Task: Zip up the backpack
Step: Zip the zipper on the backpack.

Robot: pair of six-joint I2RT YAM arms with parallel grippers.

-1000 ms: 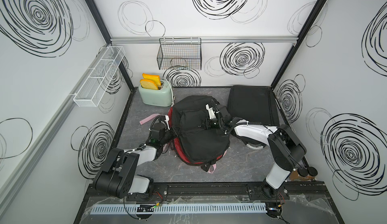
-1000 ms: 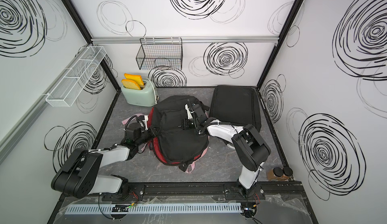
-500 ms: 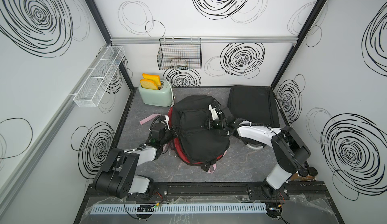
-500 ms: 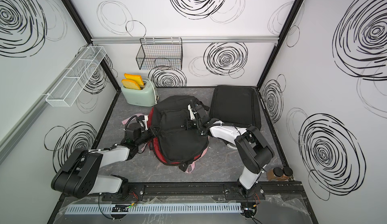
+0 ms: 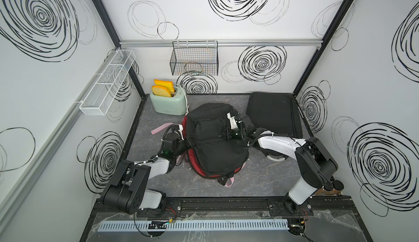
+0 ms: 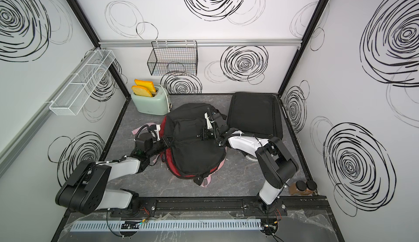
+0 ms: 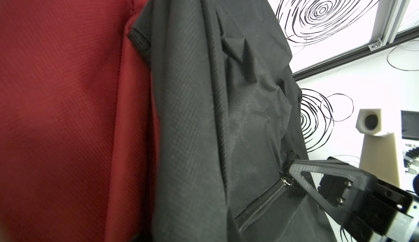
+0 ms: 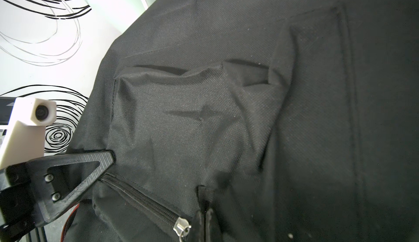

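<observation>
Two grips are set, so I judge the zip stroke itself to be the step in hand. My left gripper point(image 5: 188, 141) is clenched on a fold at the left edge of the black woven-fabric backpack point(image 5: 213, 152), by the end where the toothed track point(image 8: 138, 197) begins. My right gripper point(image 5: 223, 137) is clamped tight at the small silver metal zipper slider point(image 8: 182, 226). I take it to be on the pull, though the pull is hidden inside the grip. The backpack lies flat in the middle of the grey marbled tabletop point(image 5: 260, 177), front panel up. A mint-green toaster point(image 5: 169, 103) stands near its far left corner and a flat black soft case point(image 5: 272, 114) lies beside it on my right.

Between my two grippers the teeth look meshed. How much open track lies beyond the slider I cannot tell, because my own grip covers it. The next move calls for drawing the slider away from the left gripper along the line of the track, low and steady. Meanwhile the left should hold the cloth taut so nothing bunches.

Its shell is a coarse, matte weave, limp and creased, with a square patch pocket point(image 8: 170, 116) puckered on the front. A red woven panel point(image 7: 68, 116) shows along the left and near rims. Hard and shiny, the slider rides a narrow ribbed coil.
</observation>
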